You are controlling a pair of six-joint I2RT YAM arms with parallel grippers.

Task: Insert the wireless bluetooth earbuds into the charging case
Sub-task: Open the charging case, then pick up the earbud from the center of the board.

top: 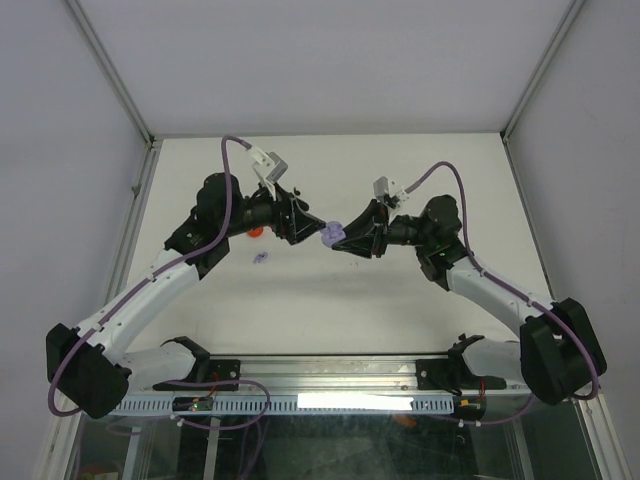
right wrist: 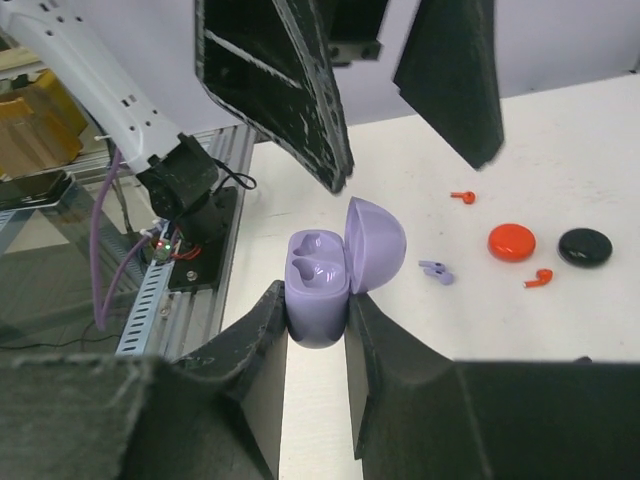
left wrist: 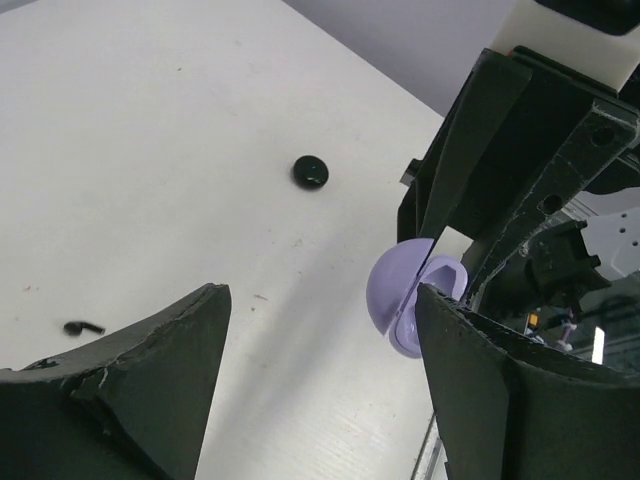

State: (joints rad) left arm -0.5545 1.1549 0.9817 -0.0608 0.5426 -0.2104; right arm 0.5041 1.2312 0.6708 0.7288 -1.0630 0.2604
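Observation:
My right gripper (right wrist: 318, 300) is shut on the base of a pale purple charging case (right wrist: 320, 285), held above the table with its lid open and both sockets empty. The case also shows in the top view (top: 332, 234) and in the left wrist view (left wrist: 395, 290). My left gripper (left wrist: 320, 310) is open and empty, its jaws spread just beside the case; one of its fingers (right wrist: 290, 90) hangs over the case. Two pale purple earbuds (right wrist: 436, 271) lie together on the table; they also show in the top view (top: 260, 259).
A red case (right wrist: 512, 242) and a black case (right wrist: 585, 247) lie shut on the table. Two red earbuds (right wrist: 462, 197) (right wrist: 540, 278) lie near them. A black earbud (left wrist: 83, 327) lies apart. The rail (top: 330, 372) with the arm bases runs along the near edge.

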